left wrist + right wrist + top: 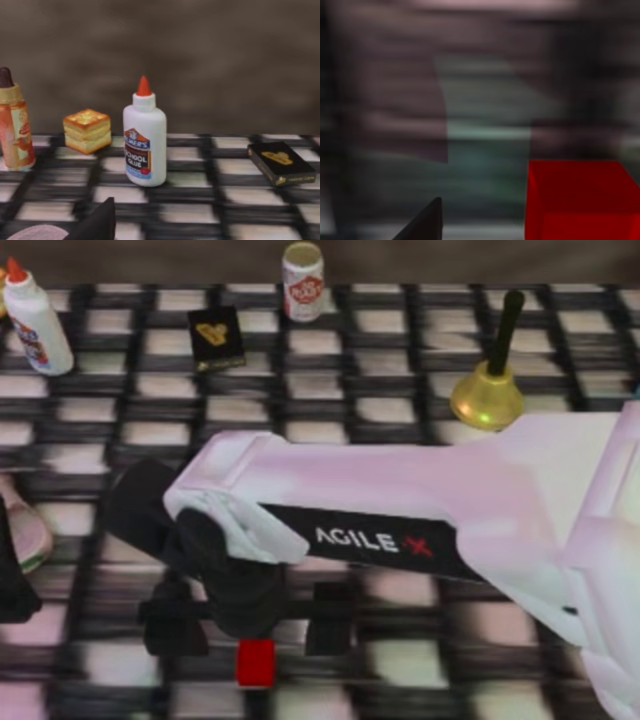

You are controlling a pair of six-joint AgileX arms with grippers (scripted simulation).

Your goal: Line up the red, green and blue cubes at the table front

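1. Red cube [255, 661] sits on the table [420, 660] at its near edge, left of centre, just below the right gripper [250, 625]; whether its jaws are released or clenched, I cannot tell.
2. Green and blue cubes are not visible, so the step looks like placing red; next comes finding green.
3. Left arm [15, 560] is parked at the left edge.

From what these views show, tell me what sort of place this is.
Probably a rendered tabletop test scene: a grid-patterned table strewn with unrelated props, a glue bottle, a brass bell, a red cube, against a blank brown backdrop.

Top view: overhead — looks down on the table [400, 370].
Left wrist: low, faces the glue bottle [145, 137], also in the top view at 10 o'clock.
Right wrist: very close to the red cube [580, 200] — top view shows it at 6 o'clock.
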